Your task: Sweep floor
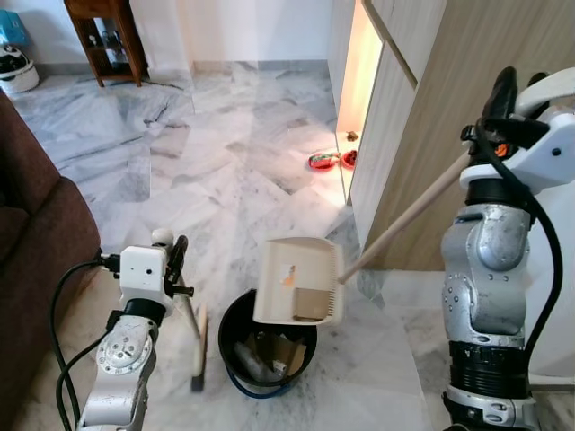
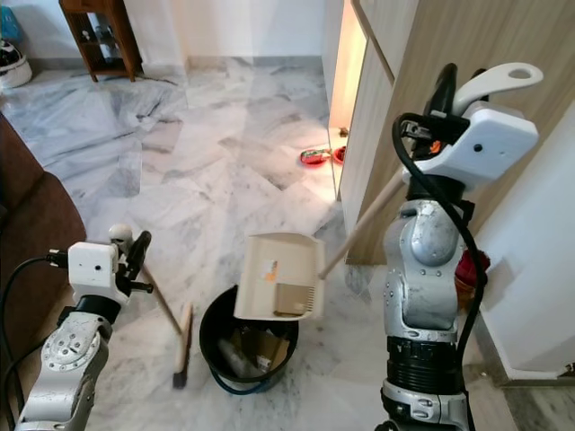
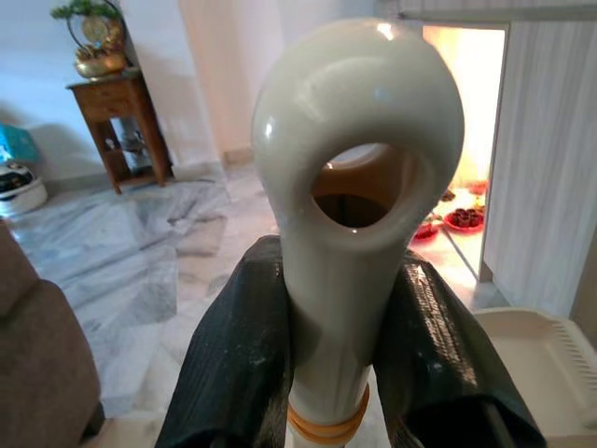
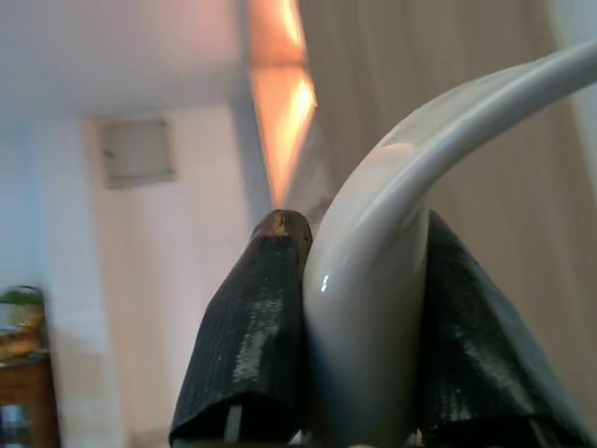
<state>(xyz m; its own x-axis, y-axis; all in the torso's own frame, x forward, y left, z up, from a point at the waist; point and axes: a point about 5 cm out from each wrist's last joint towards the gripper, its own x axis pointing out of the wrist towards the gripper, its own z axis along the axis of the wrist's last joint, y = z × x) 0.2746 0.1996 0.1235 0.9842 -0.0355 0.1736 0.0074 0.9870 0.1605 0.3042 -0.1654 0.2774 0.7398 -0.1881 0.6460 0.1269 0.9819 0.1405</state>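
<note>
Nearest the robot, the left gripper [image 3: 326,373] is clamped on the cream looped end of the broom handle [image 3: 354,187], a black finger [image 3: 233,364] pressed against each side of it. From there the broom [image 2: 166,319] slopes down to the marble floor [image 1: 216,171], its head resting just to the left of the black bucket [image 1: 235,337]. The bucket stands on the floor between the two arms and holds cardboard scraps and other rubbish. Directly above its rim hangs the cream dustpan [image 1: 299,280], held nearly level with its open mouth facing left; a brown scrap and an orange speck lie on its inner face. The dustpan's long wooden shaft [image 1: 409,215] rises to the right, up to the right gripper [image 4: 364,317], which is closed around the curved white grip at the top, both fingers tight against it, held high beside a wooden cabinet [image 1: 431,99]. On the left edge sits a brown sofa [image 1: 36,251]. Farther off, in the lit gap at the foot of the cabinet, lie two red dishes [image 1: 331,161]. At the far wall stands a small wooden side table [image 1: 103,36] with a white helmet-like object [image 1: 16,67] on the floor beside it.
</note>
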